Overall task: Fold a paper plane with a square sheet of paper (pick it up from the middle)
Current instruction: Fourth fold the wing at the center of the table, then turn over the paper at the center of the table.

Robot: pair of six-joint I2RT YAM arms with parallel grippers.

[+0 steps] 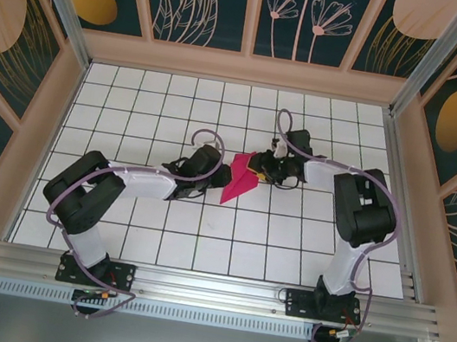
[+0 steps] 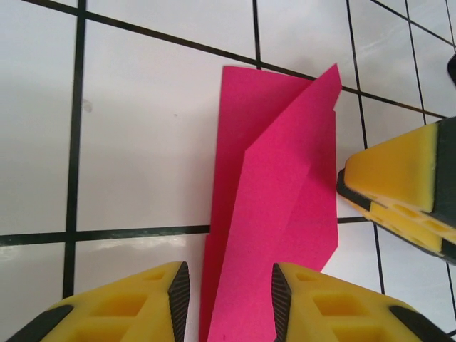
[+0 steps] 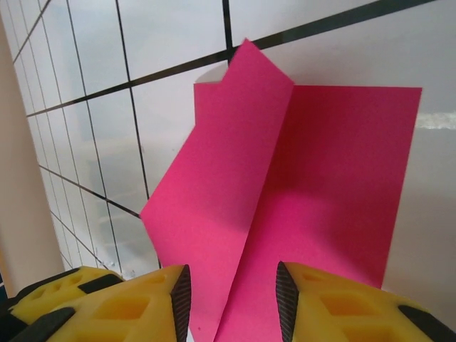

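Note:
The square sheet of paper (image 1: 239,183) is magenta-pink and lies folded on the white tiled floor between the two arms; from above it looks narrow and pointed. In the left wrist view the paper (image 2: 285,206) shows a flat layer with a slanted flap on top. My left gripper (image 2: 230,299) stands open, its pads on either side of the paper's near end. My right gripper (image 3: 231,303) is open too, straddling the central crease of the paper (image 3: 313,185), one flap of which is raised. A yellow right fingertip (image 2: 406,192) shows at the paper's right edge. From above, the left gripper (image 1: 217,178) and right gripper (image 1: 262,171) flank the paper.
White tiles with black grid lines (image 1: 167,117) cover the floor. Beige frame walls (image 1: 245,69) enclose it on three sides, and a metal rail (image 1: 209,286) runs along the near edge by the arm bases.

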